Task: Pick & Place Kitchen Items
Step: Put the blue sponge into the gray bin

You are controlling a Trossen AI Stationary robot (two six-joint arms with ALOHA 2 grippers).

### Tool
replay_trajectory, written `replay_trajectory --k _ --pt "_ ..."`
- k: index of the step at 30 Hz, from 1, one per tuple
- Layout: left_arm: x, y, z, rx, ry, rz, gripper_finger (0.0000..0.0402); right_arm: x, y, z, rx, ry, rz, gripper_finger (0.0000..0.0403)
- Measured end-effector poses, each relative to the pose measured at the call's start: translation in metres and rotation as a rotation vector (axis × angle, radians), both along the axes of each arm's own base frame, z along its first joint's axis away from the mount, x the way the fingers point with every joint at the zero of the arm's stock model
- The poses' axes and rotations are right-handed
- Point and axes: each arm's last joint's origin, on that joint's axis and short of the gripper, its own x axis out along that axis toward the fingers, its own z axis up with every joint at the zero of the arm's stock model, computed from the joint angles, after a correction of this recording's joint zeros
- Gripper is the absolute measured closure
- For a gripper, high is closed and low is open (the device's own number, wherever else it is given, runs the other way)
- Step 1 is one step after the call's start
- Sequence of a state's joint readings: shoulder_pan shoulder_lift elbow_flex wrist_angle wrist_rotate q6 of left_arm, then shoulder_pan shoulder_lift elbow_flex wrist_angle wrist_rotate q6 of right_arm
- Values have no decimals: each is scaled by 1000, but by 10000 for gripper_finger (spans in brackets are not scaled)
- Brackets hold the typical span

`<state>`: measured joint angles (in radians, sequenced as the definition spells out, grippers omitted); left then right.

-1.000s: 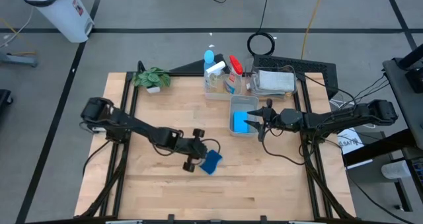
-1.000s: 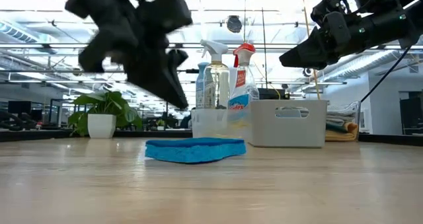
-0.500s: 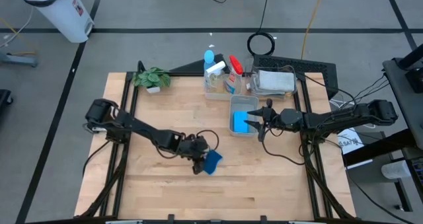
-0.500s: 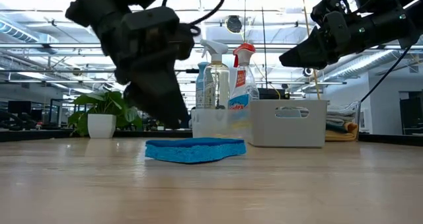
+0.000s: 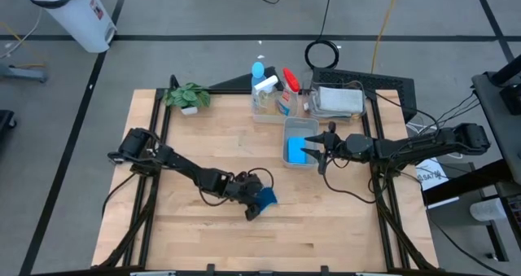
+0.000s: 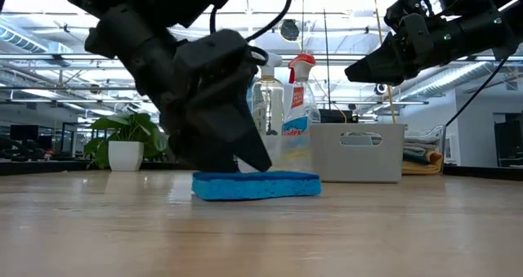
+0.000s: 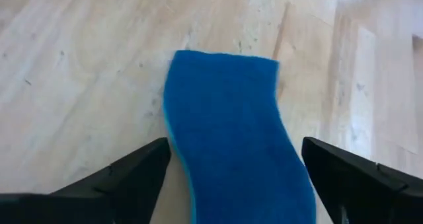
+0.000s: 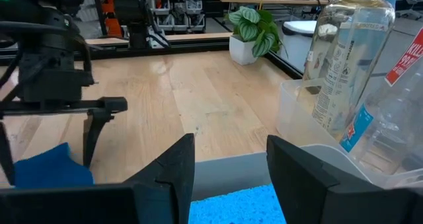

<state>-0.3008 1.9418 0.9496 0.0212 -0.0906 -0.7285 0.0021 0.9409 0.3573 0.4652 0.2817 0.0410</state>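
Observation:
A wavy blue sponge [image 5: 266,197] lies flat on the wooden table, a little near of its middle. My left gripper [image 5: 255,204] slants down over it, open, with one finger on each long side of the sponge [image 7: 231,138]. My right gripper [image 5: 313,152] hangs open and holds nothing above a clear bin [image 5: 299,129] at the right. A second blue sponge [image 8: 231,204] lies in that bin. Bottles with a blue top [image 5: 259,71] and a red top [image 5: 287,79] stand at the far edge. My left gripper comes at the sponge slanting from above and from the table's left, with its fingers along the sponge's two long edges. One fingertip [image 7: 155,154] stands right at the sponge's edge [image 7: 173,128]. I cannot tell whether it touches. The sponge lies flat on the table.
A clear bin [image 5: 269,107] holds the bottles at the far edge. Beside it a bin [image 5: 338,101] holds folded cloths. A small potted plant [image 5: 187,97] stands at the far left corner. Bare wood lies at the near side and the left of the table.
My left gripper has come down over the sponge, rolled about its own axis and opened from shut to wide. It now straddles the sponge. The sponge has slid a little toward the table's right edge and stays flat.

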Motion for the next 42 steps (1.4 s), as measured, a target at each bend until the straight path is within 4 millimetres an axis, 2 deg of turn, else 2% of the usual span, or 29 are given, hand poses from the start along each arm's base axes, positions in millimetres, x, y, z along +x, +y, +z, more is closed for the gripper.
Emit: replay_trajectory --k 2,5,14,15,19,21,24,28,30,35,42 --pt "0 2 -3 17 10 -9 61 0 0 0 0 0 0 248" --pt "0 2 -5 69 16 -65 115 0 0 0 0 -2 0 248" --pt "0 4 -7 143 4 -172 358 0 0 0 0 -1 0 248" --pt "1 6 -7 144 0 -182 376 0 0 0 0 -1 0 248" --pt "2 11 0 158 -28 -203 381 0 0 0 0 -1 0 248" --pt "1 13 12 216 -62 -200 384 0 0 0 0 -2 0 248" --pt "-3 17 35 363 -124 -177 385 0 0 1 0 -15 0 248" --pt "-5 18 79 556 -282 -87 386 1 0 5 1 -50 0 248" --pt "-7 22 92 647 -318 -39 386 1 0 6 21 -74 -3 248" --pt "-1 31 112 747 -428 20 386 4 2 10 119 -149 40 248" --pt "11 38 114 725 -534 -2 386 20 15 8 102 -246 155 248"
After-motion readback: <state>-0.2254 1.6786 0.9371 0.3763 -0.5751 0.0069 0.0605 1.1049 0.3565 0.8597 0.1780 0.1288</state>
